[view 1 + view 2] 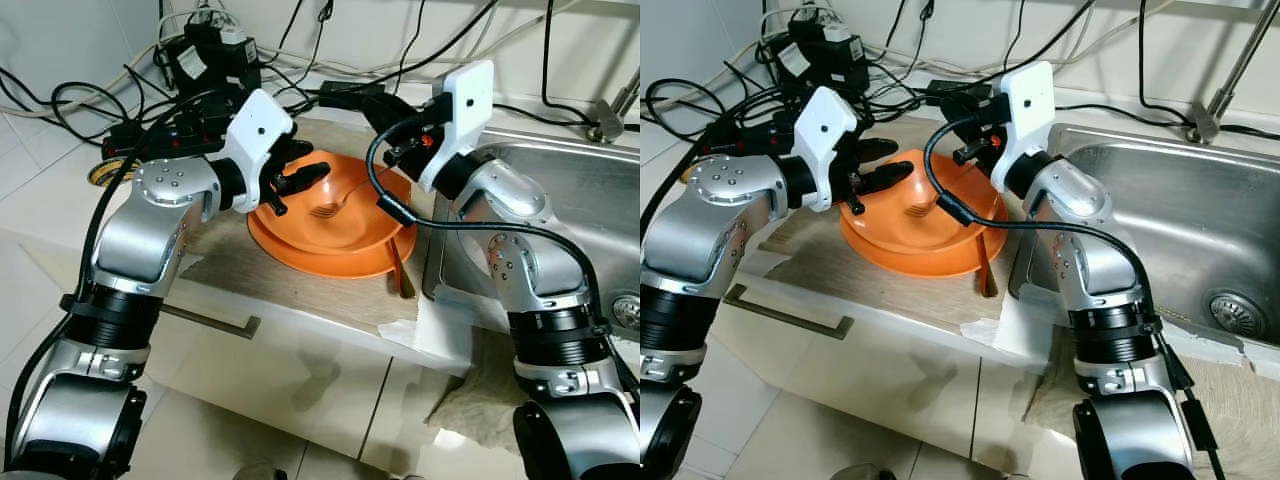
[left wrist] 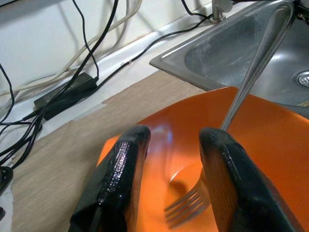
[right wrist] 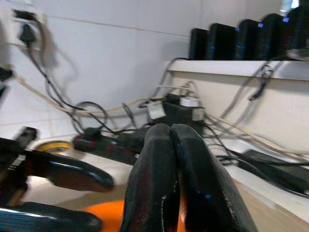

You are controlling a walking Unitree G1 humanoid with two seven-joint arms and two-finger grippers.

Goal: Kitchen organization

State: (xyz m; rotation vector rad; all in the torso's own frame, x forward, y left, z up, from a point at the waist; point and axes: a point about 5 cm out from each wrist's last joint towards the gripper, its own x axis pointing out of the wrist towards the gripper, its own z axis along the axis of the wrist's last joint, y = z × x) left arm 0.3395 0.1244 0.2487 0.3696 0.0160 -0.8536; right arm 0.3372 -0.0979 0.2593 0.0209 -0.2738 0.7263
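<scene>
An orange plate (image 1: pixel 340 245) sits on a beige mat (image 1: pixel 215 250) on the counter. A metal fork (image 1: pixel 326 209) lies in it, tines at the middle and handle leaning up toward the sink-side rim. My left gripper (image 1: pixel 305 165) hovers open over the plate's left rim, and the fork tines (image 2: pixel 186 210) show just beyond its fingers (image 2: pixel 120 174). My right gripper (image 1: pixel 375 112) is shut above the plate's far rim, pointing at the back wall. In the right wrist view its fingers (image 3: pixel 171 159) are pressed together with nothing between them.
A steel sink (image 1: pixel 560 200) with a tap (image 1: pixel 615 115) lies right of the plate. A brown utensil (image 1: pixel 400 270) rests at the plate's right edge. Cables and power adapters (image 1: pixel 205 55) crowd the back wall, with a yellow tape roll (image 1: pixel 100 172) on the left. A cloth (image 1: pixel 480 400) hangs over the counter front.
</scene>
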